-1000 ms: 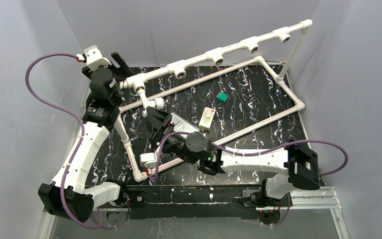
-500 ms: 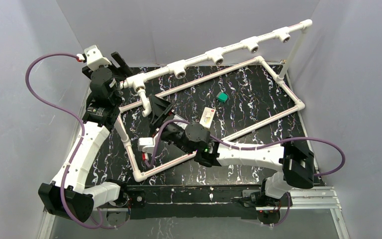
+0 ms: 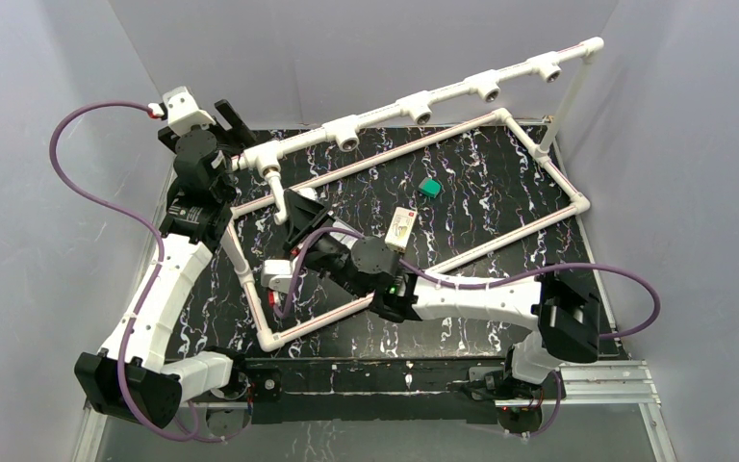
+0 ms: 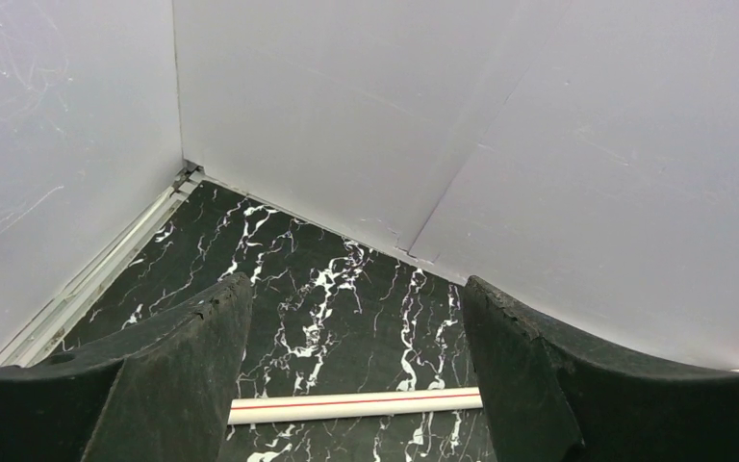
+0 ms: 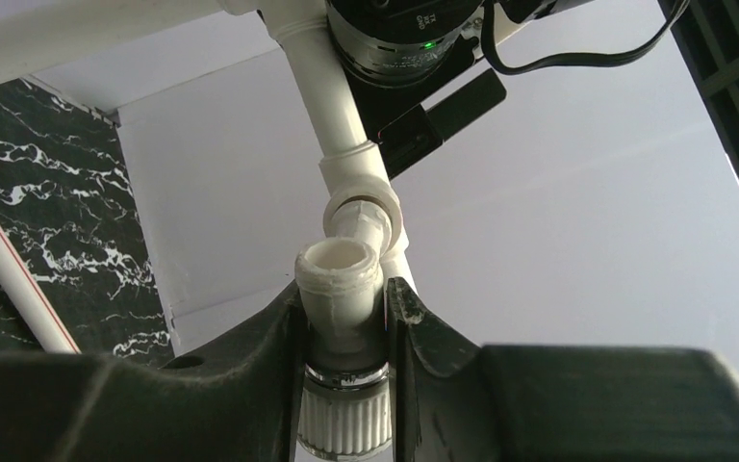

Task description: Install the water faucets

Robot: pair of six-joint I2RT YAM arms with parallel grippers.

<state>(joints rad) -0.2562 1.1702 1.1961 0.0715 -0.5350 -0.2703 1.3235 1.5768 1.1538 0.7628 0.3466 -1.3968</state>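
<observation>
In the right wrist view my right gripper (image 5: 344, 313) is shut on a white water faucet (image 5: 340, 289). Its open end points up and its ribbed knob (image 5: 344, 423) sits below the fingers. The faucet hangs at the fitting (image 5: 361, 207) on the short drop pipe under the left end of the long pipe rail (image 3: 414, 106). From above, my right gripper (image 3: 295, 217) covers most of the faucet. My left gripper (image 3: 236, 120) stands open beside the rail's left end, holding nothing. The left wrist view shows only a red-striped pipe (image 4: 356, 404) on the floor between its open fingers (image 4: 183, 375).
The rail carries several empty tee sockets (image 3: 486, 89). A rectangular pipe frame (image 3: 539, 217) lies on the black marble floor. Inside it lie a small green block (image 3: 430, 188) and a white card box (image 3: 401, 228). Grey walls close in on three sides.
My right arm has moved up and left to the faucet on the drop pipe, and its jaws have closed on it. The left arm has not moved.
</observation>
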